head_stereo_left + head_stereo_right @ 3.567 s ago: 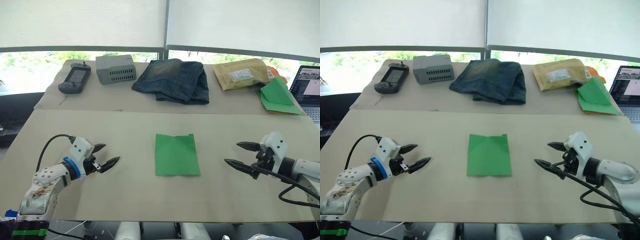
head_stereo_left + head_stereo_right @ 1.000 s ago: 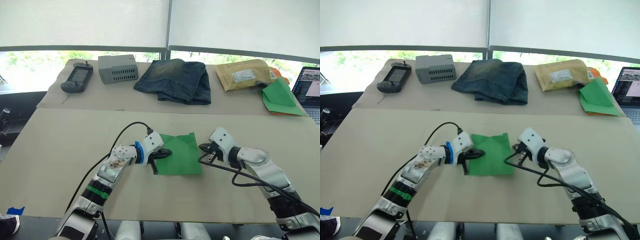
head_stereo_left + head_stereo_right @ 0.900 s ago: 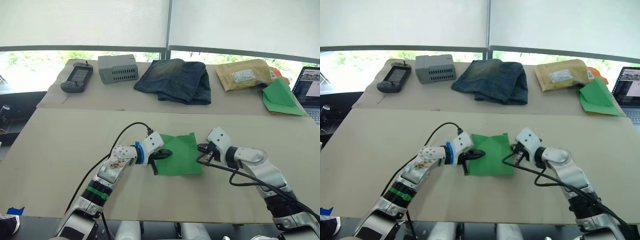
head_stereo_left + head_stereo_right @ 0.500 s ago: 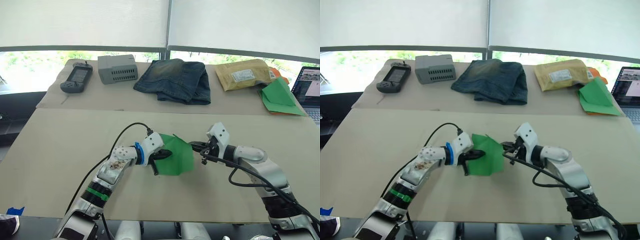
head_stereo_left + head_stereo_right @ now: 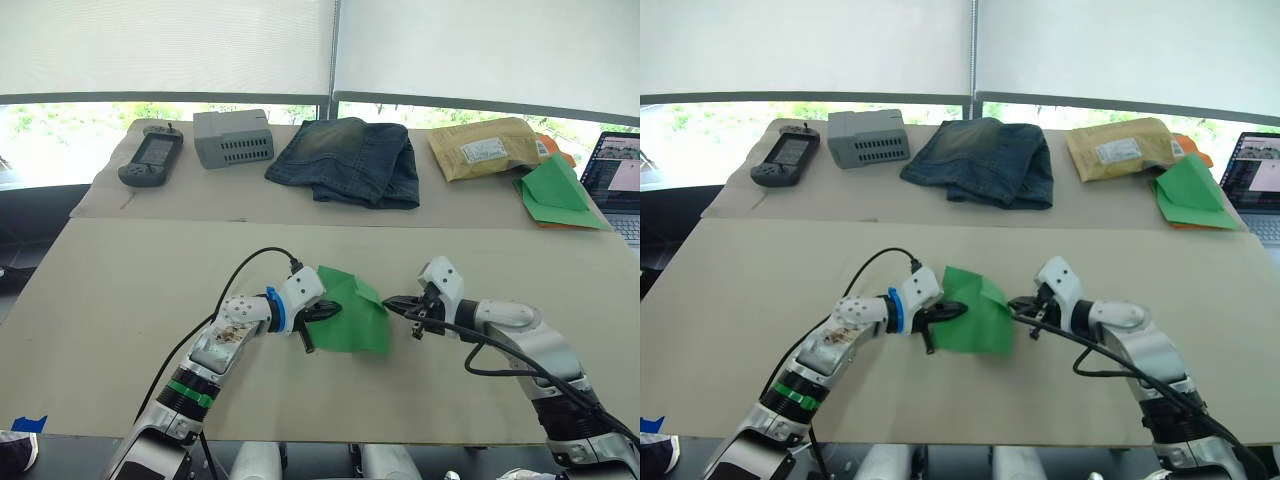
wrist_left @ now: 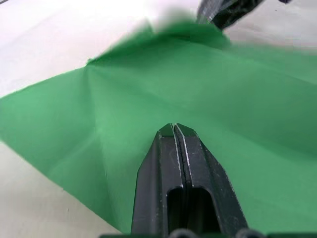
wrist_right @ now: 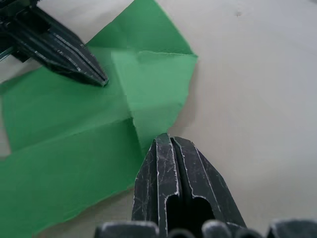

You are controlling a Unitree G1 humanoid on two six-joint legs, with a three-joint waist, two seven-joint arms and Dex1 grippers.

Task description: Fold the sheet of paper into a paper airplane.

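Paper: thin bright green sheet of paper (image 5: 352,315) mid-table, right edge lifted.
Left gripper (image 5: 322,312): fingers closed, pressing its left side.
Right gripper (image 5: 392,303): fingers pinch raised edge; contact partly hidden.

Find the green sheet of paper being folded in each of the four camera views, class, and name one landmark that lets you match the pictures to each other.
Left eye view: sheet of paper at table centre, between both grippers.
Right eye view: the same, centre.
Left wrist view: it spreads under the shut left gripper.
Right wrist view: it lies ahead of the shut right gripper.
Shared landmark: the sheet's raised corner near the right gripper.
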